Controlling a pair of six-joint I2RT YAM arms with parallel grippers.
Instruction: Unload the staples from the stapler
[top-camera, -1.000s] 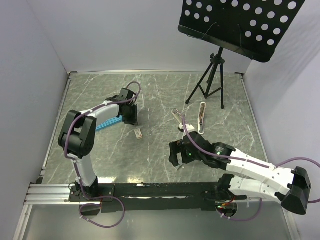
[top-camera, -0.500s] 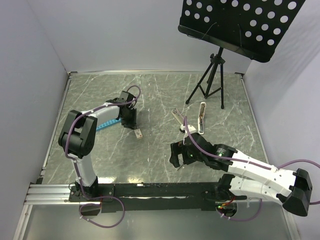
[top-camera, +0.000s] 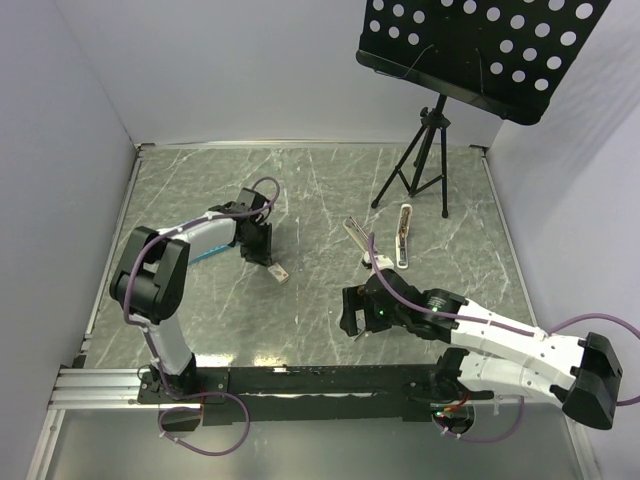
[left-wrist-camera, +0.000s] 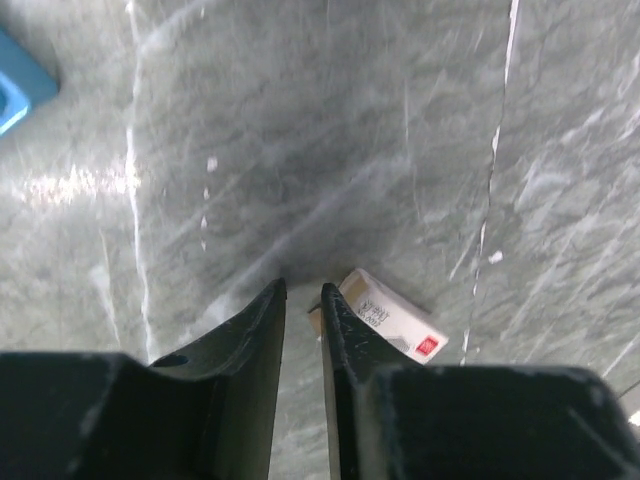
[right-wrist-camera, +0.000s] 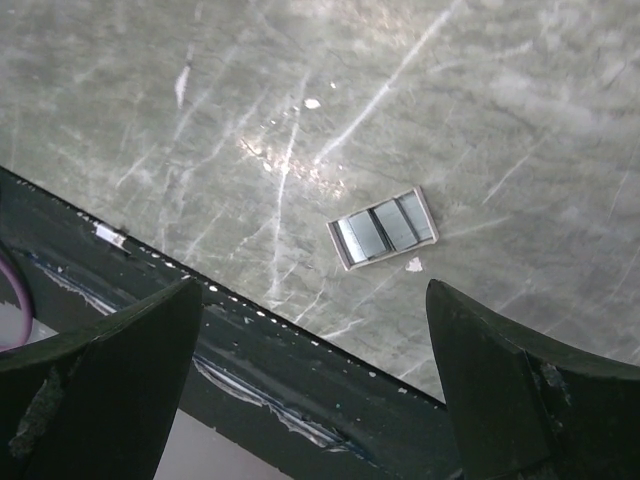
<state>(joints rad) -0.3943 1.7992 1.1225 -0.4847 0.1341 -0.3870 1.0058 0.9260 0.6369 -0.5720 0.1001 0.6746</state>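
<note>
Judging by the layout, the stapler (top-camera: 403, 234) was already opened up, lying flat on the tabletop (top-camera: 300, 190) by the foot of the tripod (top-camera: 418, 165). Its thin metal rail (top-camera: 353, 233) lay apart from it, to its left.

The right end effector (right-wrist-camera: 312, 295) was released, fingers spread wide and empty, hovering low near the front edge. That put the stapler well beyond it, toward the far side. Its wrist view showed a small pale rectangle with silvery strips (right-wrist-camera: 382, 229) right below; might be staples, can't say for sure.

The left end effector (left-wrist-camera: 301, 290) was nearly clenched with just a sliver of a gap, gripping nothing. Its tips were just beside a little white-and-brown box (left-wrist-camera: 385, 320), well apart from the stapler.

My take: if any staples are left, come down squarely over the rail with the right one, pinch gently and don't drag the strip across the tabletop.
</note>
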